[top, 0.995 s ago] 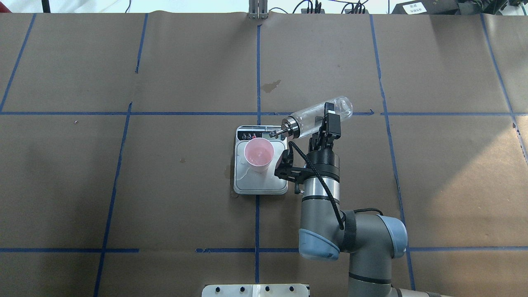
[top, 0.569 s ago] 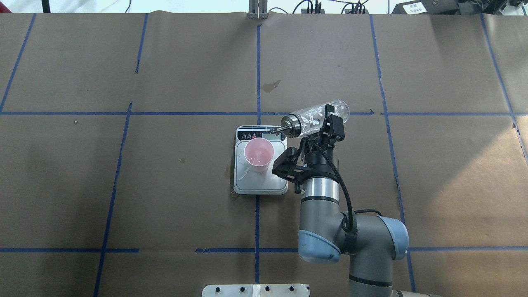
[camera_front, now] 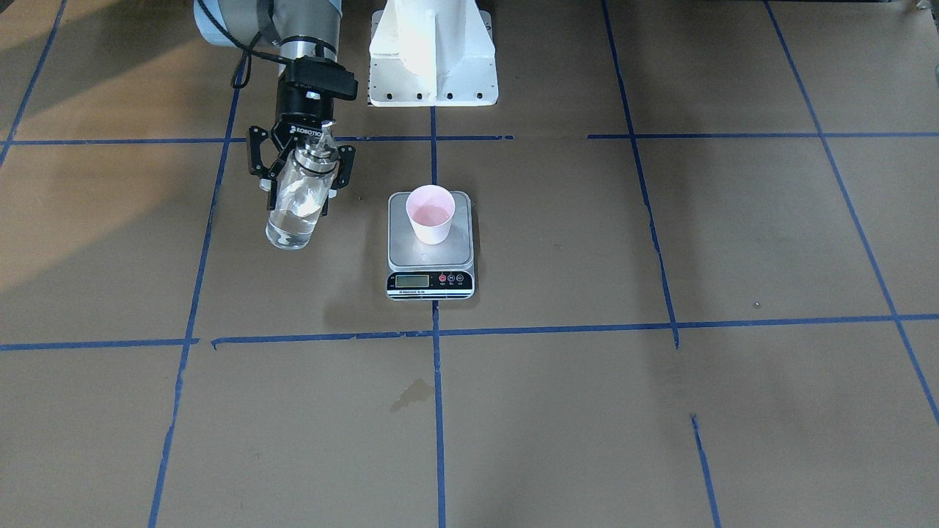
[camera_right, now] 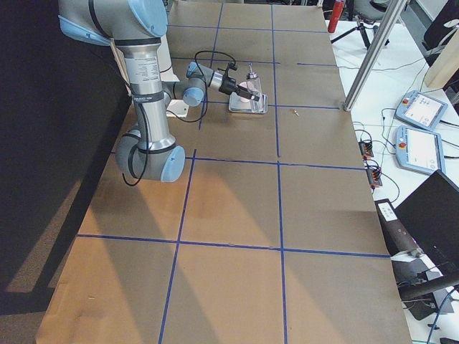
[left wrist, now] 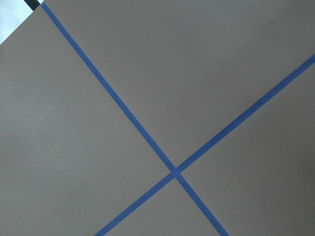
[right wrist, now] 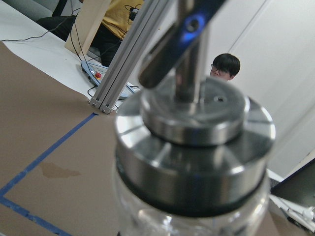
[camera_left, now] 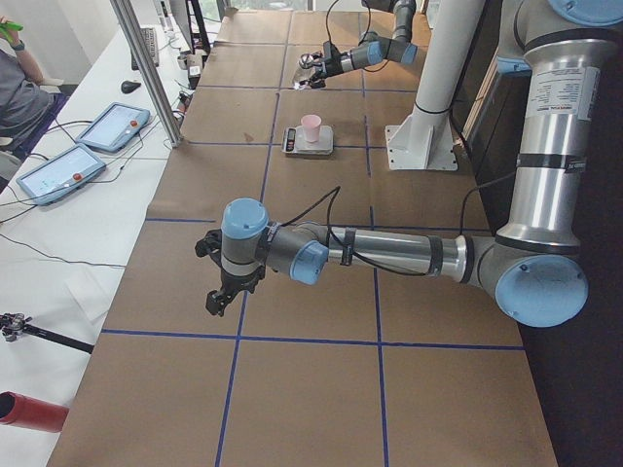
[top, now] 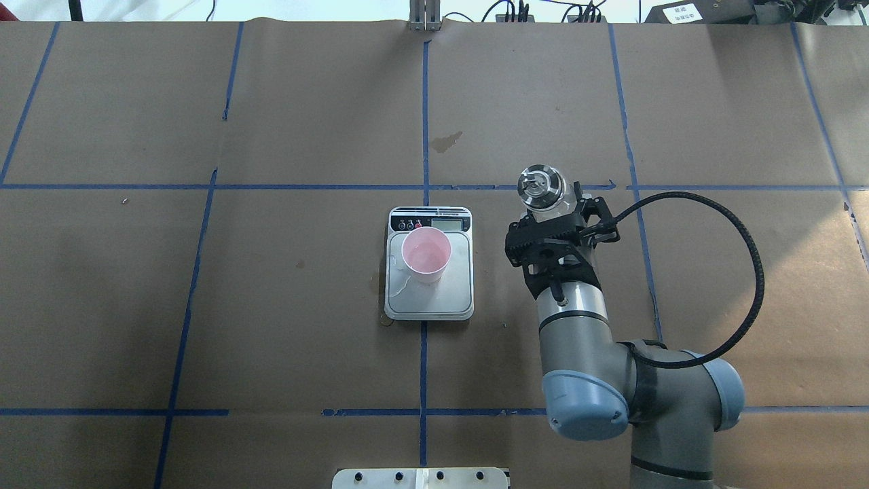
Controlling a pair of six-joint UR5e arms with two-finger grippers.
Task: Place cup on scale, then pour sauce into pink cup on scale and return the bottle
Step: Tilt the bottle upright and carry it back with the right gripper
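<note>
Front view: your right gripper (camera_front: 301, 183) is pinching the bottle (camera_front: 296, 209) high on its glass. The bottle is about upright and well apart from the scale (camera_front: 411, 253). Its base is off the paper (camera_front: 587, 411). The cup (camera_front: 431, 213) stands on the platform with liquid in it.

Overhead: a second ago you had the bottle tipped towards the cup, over the scale's display end. Now you look straight down on its top, and it has swung clear to the scale's right. To my eye the pour is over and only the return is left.

Left view: your left gripper (camera_left: 219, 300) hangs well up, far from the scale. I cannot tell how its jaws stand.

Left wrist: only paper and tape (left wrist: 147, 142).
</note>
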